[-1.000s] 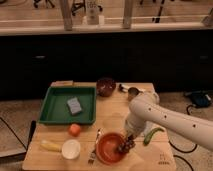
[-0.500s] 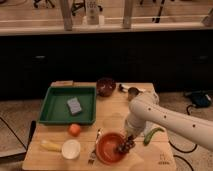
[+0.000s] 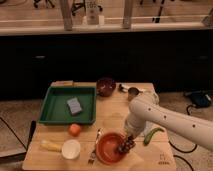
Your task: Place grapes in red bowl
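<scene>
The red bowl (image 3: 109,148) sits on the wooden table near its front edge, right of the white cup. The grapes (image 3: 126,146), a small dark bunch, are at the bowl's right rim, right under my gripper (image 3: 127,142). The white arm comes in from the right and bends down over that rim. The gripper is at the grapes; whether the bunch rests in the bowl or still hangs from it I cannot tell.
A green tray (image 3: 52,110) with a grey-blue sponge (image 3: 75,105) lies at the back left. A dark maroon bowl (image 3: 106,86) and a metal cup (image 3: 133,92) stand at the back. An orange (image 3: 75,129), white cup (image 3: 71,149), banana (image 3: 50,145), fork (image 3: 94,148) and green pepper (image 3: 153,135) lie nearby.
</scene>
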`<state>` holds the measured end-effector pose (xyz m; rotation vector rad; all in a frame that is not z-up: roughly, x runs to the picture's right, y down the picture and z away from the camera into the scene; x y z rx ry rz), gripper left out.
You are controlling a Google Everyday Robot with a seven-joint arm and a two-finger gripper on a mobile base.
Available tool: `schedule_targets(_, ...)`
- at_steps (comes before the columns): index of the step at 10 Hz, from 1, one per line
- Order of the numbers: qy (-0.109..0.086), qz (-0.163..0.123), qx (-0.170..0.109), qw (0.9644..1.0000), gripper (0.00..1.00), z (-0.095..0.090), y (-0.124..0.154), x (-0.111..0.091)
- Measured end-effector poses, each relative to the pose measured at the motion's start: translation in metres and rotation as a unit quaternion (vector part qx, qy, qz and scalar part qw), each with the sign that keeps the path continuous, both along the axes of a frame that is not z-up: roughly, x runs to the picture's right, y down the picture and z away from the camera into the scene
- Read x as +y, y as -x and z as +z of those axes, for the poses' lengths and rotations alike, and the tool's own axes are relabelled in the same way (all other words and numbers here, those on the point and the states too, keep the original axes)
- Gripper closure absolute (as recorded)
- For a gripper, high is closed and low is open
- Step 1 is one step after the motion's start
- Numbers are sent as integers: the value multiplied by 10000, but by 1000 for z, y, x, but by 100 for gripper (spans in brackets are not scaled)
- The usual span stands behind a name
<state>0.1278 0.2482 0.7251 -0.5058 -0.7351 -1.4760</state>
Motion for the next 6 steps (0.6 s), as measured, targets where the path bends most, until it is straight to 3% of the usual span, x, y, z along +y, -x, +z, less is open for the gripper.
schedule_targets(6,-241,-191,-190,9993,34,-30,36,16)
